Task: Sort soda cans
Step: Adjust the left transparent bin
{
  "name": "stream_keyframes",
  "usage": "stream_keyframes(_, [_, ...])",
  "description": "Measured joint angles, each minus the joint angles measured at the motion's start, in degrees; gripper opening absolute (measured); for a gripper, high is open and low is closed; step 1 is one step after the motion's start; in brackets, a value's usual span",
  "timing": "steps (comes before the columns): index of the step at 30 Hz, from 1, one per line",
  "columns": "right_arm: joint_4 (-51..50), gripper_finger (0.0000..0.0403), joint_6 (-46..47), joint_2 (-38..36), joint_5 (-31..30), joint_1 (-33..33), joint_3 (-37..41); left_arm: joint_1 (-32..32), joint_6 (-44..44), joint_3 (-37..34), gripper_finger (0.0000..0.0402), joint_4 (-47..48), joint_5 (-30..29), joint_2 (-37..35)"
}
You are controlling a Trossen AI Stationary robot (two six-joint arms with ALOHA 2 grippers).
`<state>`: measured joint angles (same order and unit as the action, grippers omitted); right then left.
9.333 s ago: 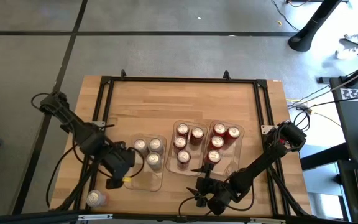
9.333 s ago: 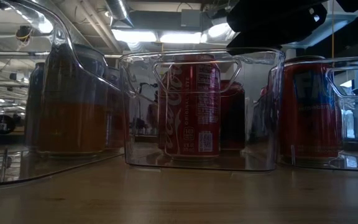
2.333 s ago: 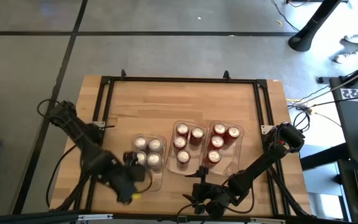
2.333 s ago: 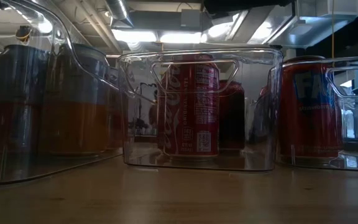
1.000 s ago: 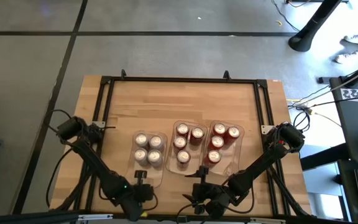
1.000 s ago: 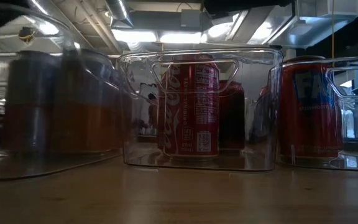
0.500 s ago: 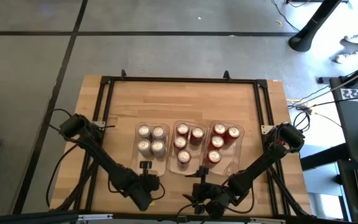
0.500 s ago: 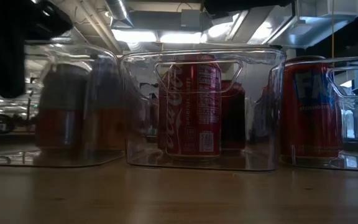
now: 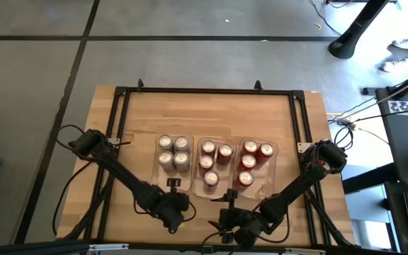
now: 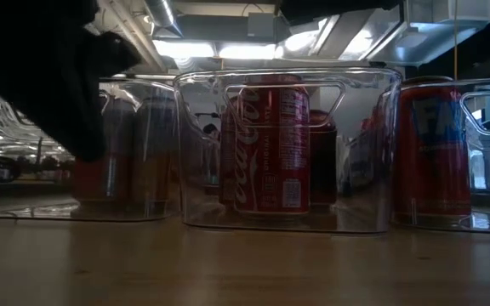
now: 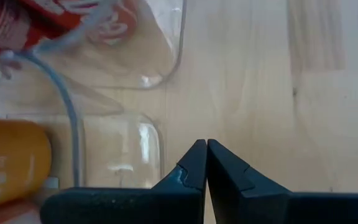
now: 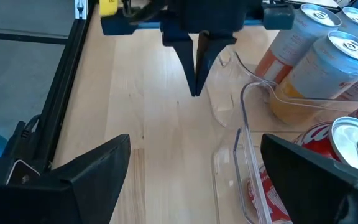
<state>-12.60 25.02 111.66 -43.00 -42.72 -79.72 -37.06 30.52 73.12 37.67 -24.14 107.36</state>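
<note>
Three clear trays stand side by side, each holding several soda cans upright on their bases. The left tray (image 9: 173, 178) holds orange-and-silver cans (image 12: 309, 68). The middle tray (image 9: 212, 188) holds red cans (image 10: 270, 144), and so does the right tray (image 9: 265, 172). My left gripper (image 9: 170, 207) is shut and stands at the left tray's near end; it also shows in the right wrist view (image 12: 196, 87). My right gripper (image 12: 194, 165) is open and empty, near the table's near edge (image 9: 229, 223). My left gripper stands with its shut fingers (image 11: 191, 163) pointing down at the near right corner (image 11: 157, 155) of the left tray's end wall. The outer side of one finger is at the wall. I cannot tell whether it touches. The tray rests flat on the table.
A black frame (image 9: 119, 92) runs round the wooden table (image 9: 211, 113). Bare wood lies beyond the trays toward the far edge and to their left. Both arms crowd the near edge.
My left gripper, now shut, has gone toward the table's right and far edges, behind the left tray. That tray has slid the same way with its cans upright and now stands close beside the middle tray. In the low view the middle tray has shifted slightly right.
</note>
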Motion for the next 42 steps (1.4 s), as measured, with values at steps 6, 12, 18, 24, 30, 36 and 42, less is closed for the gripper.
stream_keyframes(6, [-0.1,0.036,0.0,0.0,0.0,0.0,0.0,-0.4,-0.4,1.1,0.0004,1.6,0.5,-0.5])
stream_keyframes(12, [-1.0,0.036,0.1,0.0,0.0,0.0,0.0,-3.9,4.7,5.5,0.0004,11.2,0.3,-7.5])
stream_keyframes(18, [-1.0,0.036,0.1,0.0,0.1,0.0,0.0,-7.3,19.5,5.4,0.0004,29.1,-5.7,-17.9])
stream_keyframes(24, [-1.0,0.036,0.2,0.0,0.1,0.0,0.0,-8.8,29.7,1.0,0.0004,40.0,-4.7,-23.9])
stream_keyframes(30, [-1.0,0.036,0.2,0.0,0.1,0.0,0.0,-7.9,34.0,-8.3,0.0004,43.0,-1.1,-26.1])
stream_keyframes(36, [-1.0,0.036,0.2,0.0,0.1,0.0,0.0,-4.3,32.5,-18.3,0.0004,39.8,0.8,-26.4])
stream_keyframes(42, [-1.0,0.036,0.2,0.0,0.1,0.0,0.0,-0.1,21.8,-25.1,0.0004,22.6,2.1,-26.4])
